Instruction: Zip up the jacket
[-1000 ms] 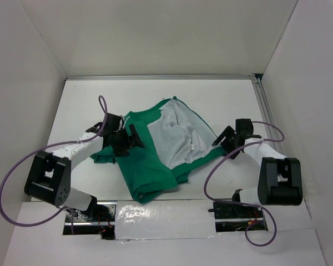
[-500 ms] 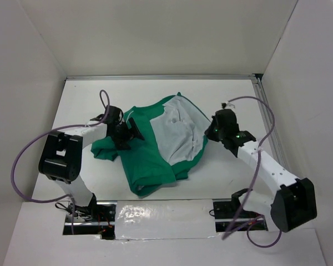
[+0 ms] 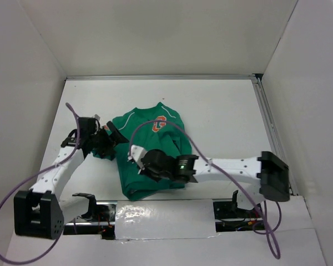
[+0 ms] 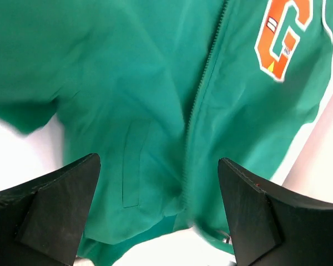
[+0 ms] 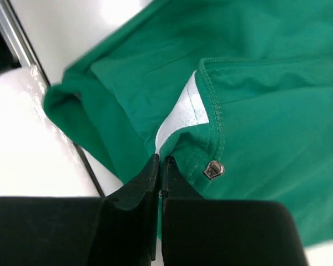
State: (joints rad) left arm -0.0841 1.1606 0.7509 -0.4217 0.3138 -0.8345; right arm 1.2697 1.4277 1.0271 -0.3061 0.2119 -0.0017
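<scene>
The green jacket (image 3: 166, 147) lies mid-table with its front flaps folded together and the orange G (image 3: 159, 124) facing up. My right gripper (image 3: 140, 162) reaches across from the right and is shut on the jacket's bottom hem. In the right wrist view its tips (image 5: 161, 162) pinch the hem corner of the jacket (image 5: 266, 122) beside a white strip, with the silver zipper slider (image 5: 213, 169) just right of them. My left gripper (image 3: 112, 142) stands open at the jacket's left side. In the left wrist view it (image 4: 158, 210) hangs over the jacket (image 4: 127, 83) and its zipper line (image 4: 200, 94).
The right arm's purple cable (image 3: 183, 136) loops over the jacket. A metal rail (image 3: 266, 122) runs along the table's right edge. White walls close in the table on three sides. A shiny taped strip (image 3: 161, 213) marks the near edge.
The jacket lay open with its grey lining showing; now its front is closed and the G faces up. My right arm swung across to the bottom hem and shut. The left gripper drew back left.
</scene>
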